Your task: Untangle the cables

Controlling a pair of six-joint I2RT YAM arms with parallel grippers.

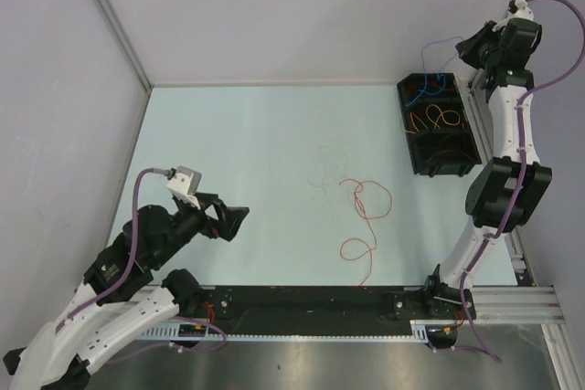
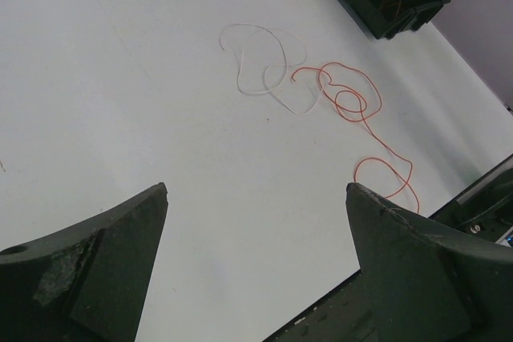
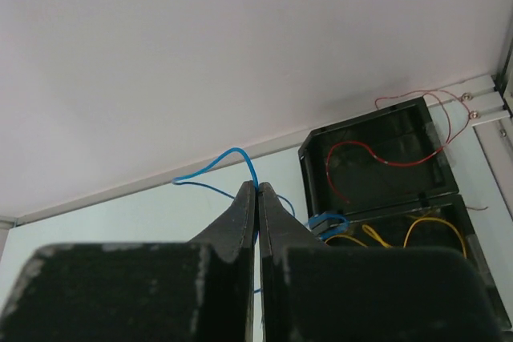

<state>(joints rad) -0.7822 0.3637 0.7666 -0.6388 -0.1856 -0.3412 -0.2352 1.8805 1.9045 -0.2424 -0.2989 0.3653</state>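
Note:
An orange-red cable [image 1: 366, 216] lies in loose loops on the table, right of centre; the left wrist view shows this orange-red cable [image 2: 353, 102] beside a thin white cable [image 2: 264, 62]. My left gripper [image 1: 239, 223] hovers open and empty at the near left, well short of both; between its fingers [image 2: 256, 190] is only bare table. My right gripper [image 1: 462, 48] is raised at the far right above the black bin [image 1: 416, 148]. Its jaws [image 3: 258, 187] are shut on a blue cable [image 3: 216, 164], which trails down toward the bin.
The black bin [image 3: 309, 158] has compartments holding a red cable [image 3: 377, 158], yellow cable [image 3: 425, 230] and orange cable [image 1: 445, 116]. Grey walls close the table at the back and left. A metal rail [image 1: 521, 262] runs along the right edge.

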